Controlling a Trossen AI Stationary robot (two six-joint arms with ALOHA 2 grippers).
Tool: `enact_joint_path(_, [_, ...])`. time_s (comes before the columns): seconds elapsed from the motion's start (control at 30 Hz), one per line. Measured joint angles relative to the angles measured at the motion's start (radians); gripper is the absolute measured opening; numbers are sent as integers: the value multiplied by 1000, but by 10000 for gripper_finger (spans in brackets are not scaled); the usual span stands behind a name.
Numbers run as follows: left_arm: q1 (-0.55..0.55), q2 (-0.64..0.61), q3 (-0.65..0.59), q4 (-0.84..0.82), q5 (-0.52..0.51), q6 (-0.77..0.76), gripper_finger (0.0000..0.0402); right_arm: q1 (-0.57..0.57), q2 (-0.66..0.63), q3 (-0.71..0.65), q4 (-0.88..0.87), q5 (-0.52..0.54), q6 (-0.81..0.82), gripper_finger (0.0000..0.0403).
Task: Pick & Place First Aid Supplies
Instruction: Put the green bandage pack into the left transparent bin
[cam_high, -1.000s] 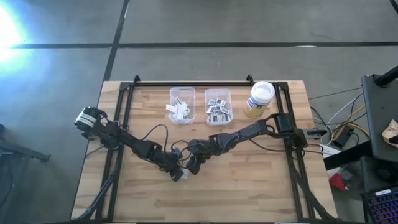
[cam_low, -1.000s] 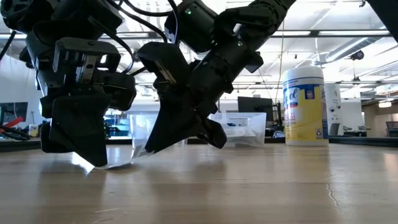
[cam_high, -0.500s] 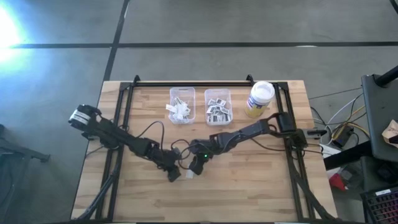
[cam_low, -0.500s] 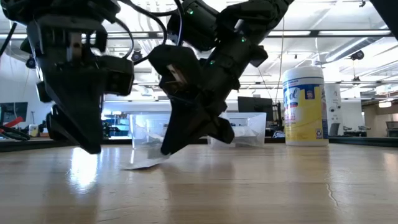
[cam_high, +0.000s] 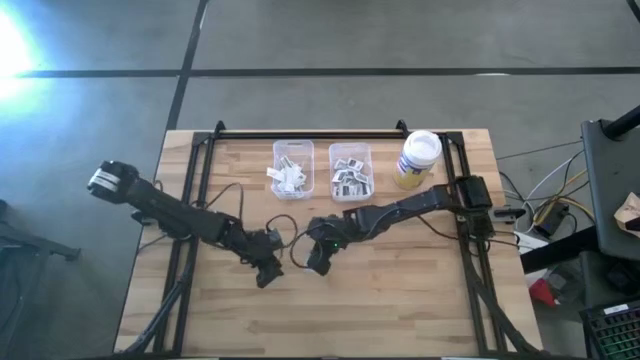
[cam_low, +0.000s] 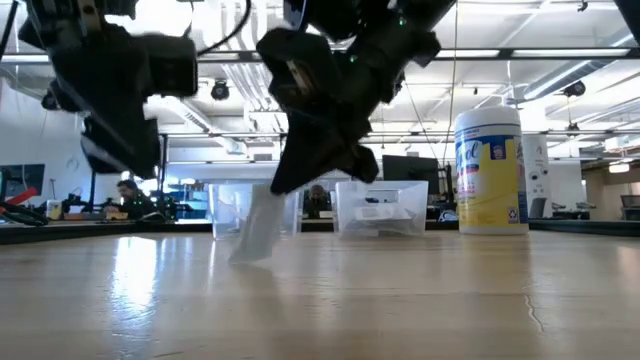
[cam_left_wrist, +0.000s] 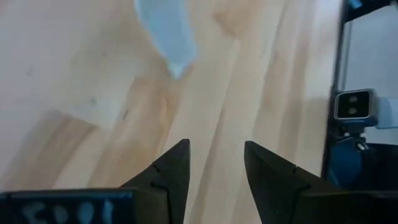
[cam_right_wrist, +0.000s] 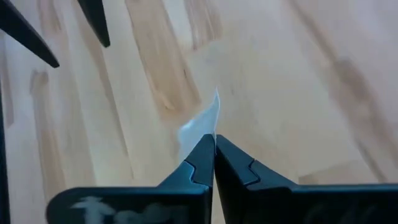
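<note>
One pale narrow packet (cam_low: 255, 225) of the first aid supplies hangs below my right gripper (cam_right_wrist: 214, 140), which is shut on it above the middle of the table (cam_high: 400, 300). In the left wrist view the same packet (cam_left_wrist: 166, 34) shows ahead of my left gripper (cam_left_wrist: 216, 152), which is open, empty and raised to the packet's left (cam_low: 120, 160). More packets lie in two clear bins (cam_high: 292, 168) (cam_high: 350, 168) at the table's far edge. My right gripper pinches the packet's upper end (cam_right_wrist: 202, 134) between its two fingertips, slanting down from the table's right side. The packet hangs below the fingers, tilted. Whether its lower end (cam_low: 242, 255) still touches the table, I cannot tell.
A yellow wipes jar with a white lid (cam_high: 418, 158) stands at the far right beside the bins. Cables trail from both arms over the wood. Bare tabletop lies along the near edge.
My left gripper has opened, let go of the packet and gone up and toward the table's left edge. My right gripper has risen with its fingers shut on the packet. The packet slanted down to the table and now hangs from those fingers.
</note>
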Motion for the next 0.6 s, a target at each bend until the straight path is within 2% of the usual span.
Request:
enact_joint_path(0.4, [-6,-217,-47,-19,-140,87,149,-8,-154,0,-24,184,-125,8])
enact_joint_path(0.6, [-7,-300,-160,108,-172,88,149,-33,-209,1,3,241,-201,8])
